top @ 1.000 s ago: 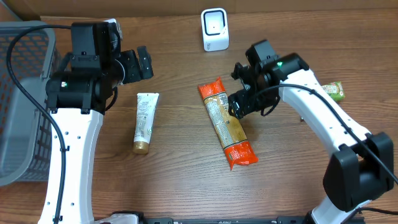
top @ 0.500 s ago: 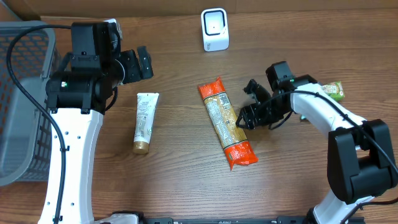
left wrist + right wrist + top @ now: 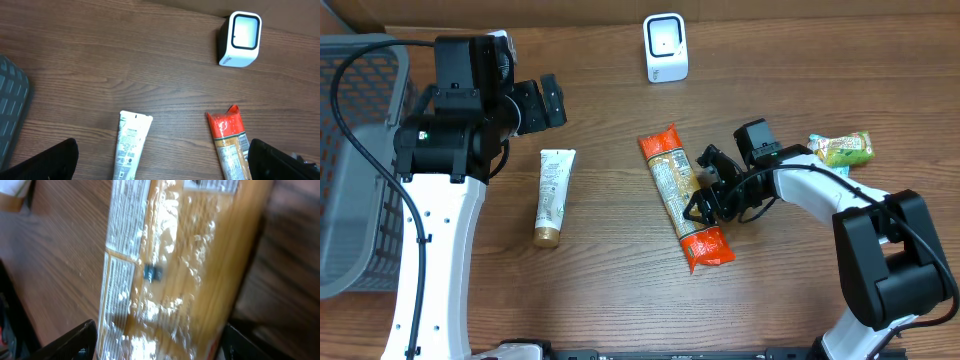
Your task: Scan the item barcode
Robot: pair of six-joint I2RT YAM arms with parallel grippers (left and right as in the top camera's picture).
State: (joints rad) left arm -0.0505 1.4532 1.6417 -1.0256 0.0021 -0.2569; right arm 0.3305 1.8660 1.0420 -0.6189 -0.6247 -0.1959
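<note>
A long orange and red packet (image 3: 680,190) lies on the table, its printed label side up. My right gripper (image 3: 706,198) is low over the packet's lower half, open, with one finger on each side of it. In the right wrist view the packet (image 3: 185,255) fills the frame between the fingertips (image 3: 75,342). The white barcode scanner (image 3: 665,47) stands at the back of the table. My left gripper (image 3: 552,100) hangs open and empty above the table's left; its wrist view shows the scanner (image 3: 241,39) and the packet's top (image 3: 227,135).
A white tube (image 3: 553,195) with a gold cap lies left of the packet, also seen in the left wrist view (image 3: 131,147). A grey basket (image 3: 350,150) fills the far left edge. A green snack pack (image 3: 842,148) lies at the right behind my right arm.
My right gripper has swung out to the right, then come down and back left onto the packet's lower half. The left arm and the packet have not moved.
</note>
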